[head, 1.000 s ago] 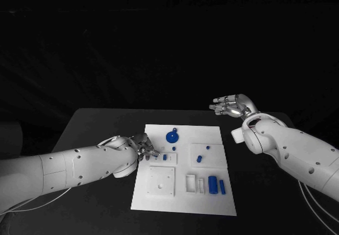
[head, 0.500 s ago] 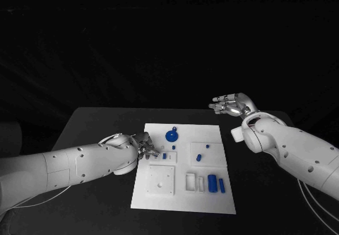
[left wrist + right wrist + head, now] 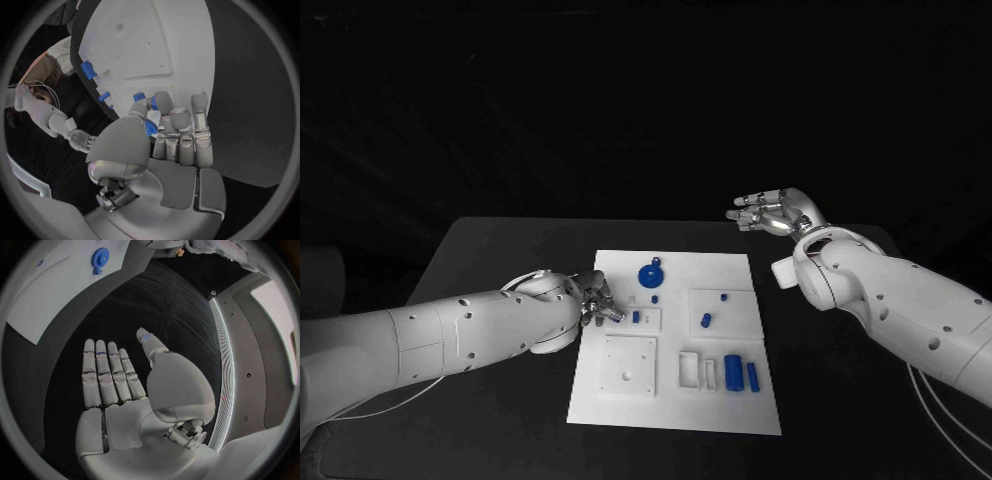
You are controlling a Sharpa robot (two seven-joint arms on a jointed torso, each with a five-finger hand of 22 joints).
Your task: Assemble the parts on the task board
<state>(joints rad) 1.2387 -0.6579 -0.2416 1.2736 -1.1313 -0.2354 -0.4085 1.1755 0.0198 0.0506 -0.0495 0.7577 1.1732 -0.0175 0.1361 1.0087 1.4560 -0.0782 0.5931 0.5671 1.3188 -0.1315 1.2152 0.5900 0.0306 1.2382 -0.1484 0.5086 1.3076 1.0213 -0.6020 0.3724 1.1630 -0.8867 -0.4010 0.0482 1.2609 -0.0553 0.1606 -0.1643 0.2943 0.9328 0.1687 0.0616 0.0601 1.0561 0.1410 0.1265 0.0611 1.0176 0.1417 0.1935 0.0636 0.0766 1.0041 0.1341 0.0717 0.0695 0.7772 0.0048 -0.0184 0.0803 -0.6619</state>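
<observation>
The white task board [image 3: 678,400] lies in the middle of the table. On it are a round blue gear [image 3: 651,276], several small blue parts such as one [image 3: 707,321] near the centre, and two blue cylinders [image 3: 733,371] in the near right. My left hand [image 3: 596,303] hovers at the board's left edge, fingers curled. In the left wrist view this left hand [image 3: 165,135] pinches a small blue part [image 3: 150,129] between thumb and finger. My right hand [image 3: 769,213] is raised beyond the board's far right corner, and the right wrist view shows the hand [image 3: 115,382] flat and holding nothing.
A raised white square plate [image 3: 629,368] with holes sits on the board's near left, with white slotted blocks [image 3: 692,372] beside it. Black table surface [image 3: 502,260] surrounds the board. My right forearm [image 3: 877,300] stretches along the board's right side.
The left hand has sunk very slightly. The right hand and the parts on the board stay where they were.
</observation>
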